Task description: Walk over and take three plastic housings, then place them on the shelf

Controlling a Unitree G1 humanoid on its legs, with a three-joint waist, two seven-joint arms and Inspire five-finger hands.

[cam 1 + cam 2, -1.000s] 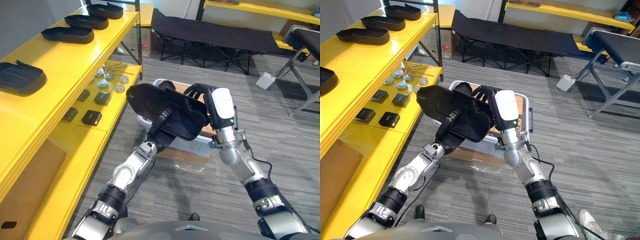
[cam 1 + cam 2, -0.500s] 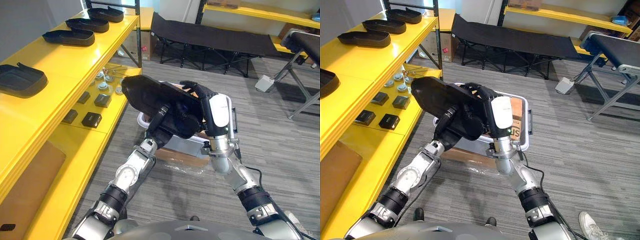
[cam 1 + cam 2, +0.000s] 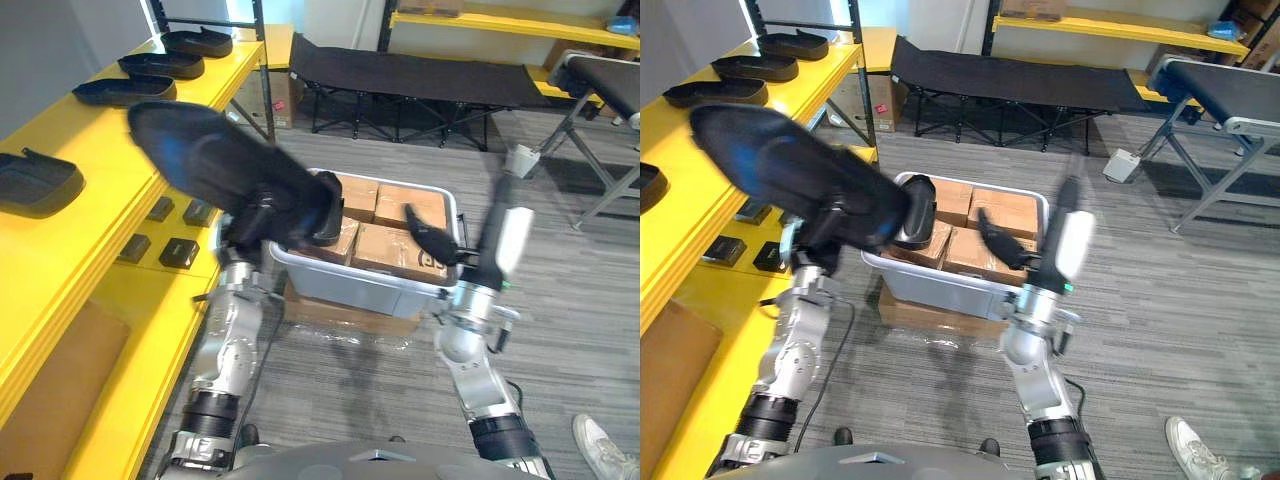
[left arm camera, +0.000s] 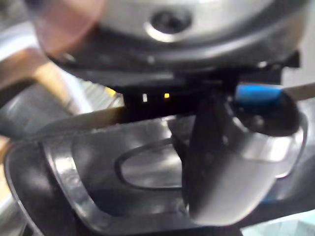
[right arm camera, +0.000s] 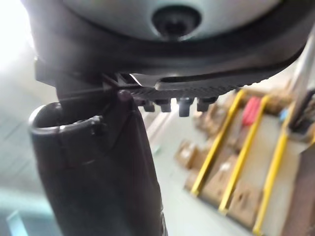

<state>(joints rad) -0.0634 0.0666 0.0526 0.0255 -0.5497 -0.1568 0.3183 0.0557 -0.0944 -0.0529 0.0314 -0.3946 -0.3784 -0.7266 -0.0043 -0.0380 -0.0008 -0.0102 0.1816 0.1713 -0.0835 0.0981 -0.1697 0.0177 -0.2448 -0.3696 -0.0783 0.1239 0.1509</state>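
The yellow shelf (image 3: 95, 135) runs along the left side, from near to far. A black folding cot (image 3: 420, 75) stands at the far side of the grey floor. In the middle, a grey bin (image 3: 350, 285) sits on a cardboard box on the floor, packed with cardboard boxes (image 3: 395, 245).

The held plastic housing (image 3: 205, 160), black and long, is raised in the air between the bin and the shelf, tilted with its left end higher and reaching over the shelf's edge. It touches neither the shelf nor the bin. Four more black housings lie on the top level: one near (image 3: 35, 180) and three in a row farther along (image 3: 125, 92).

The left hand (image 4: 231, 162) grips the held plastic housing from beneath at its right end, with the thumb pressed across the inner face. The right hand (image 3: 435, 240) hangs over the bin's right part with fingers straight and spread, holding nothing.

Small dark blocks (image 3: 180, 250) lie on the lower level. A person's shoe (image 3: 600, 445) shows near right.
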